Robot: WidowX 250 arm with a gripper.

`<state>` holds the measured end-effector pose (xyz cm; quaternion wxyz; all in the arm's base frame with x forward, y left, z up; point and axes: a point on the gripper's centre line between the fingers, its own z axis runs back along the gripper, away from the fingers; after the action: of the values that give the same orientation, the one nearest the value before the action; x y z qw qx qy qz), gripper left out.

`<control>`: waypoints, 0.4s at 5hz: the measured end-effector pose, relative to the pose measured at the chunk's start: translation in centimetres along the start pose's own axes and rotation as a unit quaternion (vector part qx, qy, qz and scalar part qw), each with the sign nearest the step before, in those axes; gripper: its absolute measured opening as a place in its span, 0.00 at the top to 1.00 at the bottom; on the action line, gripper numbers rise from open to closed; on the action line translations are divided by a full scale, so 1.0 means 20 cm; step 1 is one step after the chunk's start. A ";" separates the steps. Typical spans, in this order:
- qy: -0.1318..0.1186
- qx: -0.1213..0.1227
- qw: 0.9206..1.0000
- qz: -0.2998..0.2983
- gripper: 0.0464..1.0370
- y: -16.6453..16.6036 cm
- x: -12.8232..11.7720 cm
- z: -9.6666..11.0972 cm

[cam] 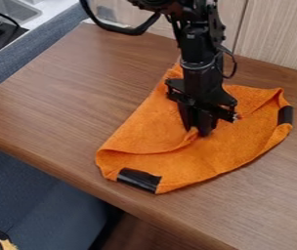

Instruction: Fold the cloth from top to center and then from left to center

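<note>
Nearest you, on the brown wood-grain table [255, 210], your soft orange fabric cloth [216, 158] lies partly folded, a dark rectangular patch [138, 179] on its near edge and a smaller dark patch [286, 115] at its right. Mid-cloth, your black two-finger gripper [199, 131] pinches a puckered ridge; beyond stand pale, finely streaked panels [278, 36].

the crumpled orange cloth [144, 122] looks matt and rough, like towelling; its short black corner strip [138, 179] looks smooth and slightly glossy, like tape. the brown wood-grained tabletop [59, 102] looks smooth with a soft sheen.
</note>
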<state>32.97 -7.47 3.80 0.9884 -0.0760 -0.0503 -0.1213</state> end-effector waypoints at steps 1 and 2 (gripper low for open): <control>0.003 0.002 1.000 -0.015 0.22 -0.04 0.00 0.03; -0.041 0.010 0.999 -0.010 0.02 -0.06 0.04 0.18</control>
<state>33.18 -8.26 7.53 0.9849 -0.0701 -0.0933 -0.1275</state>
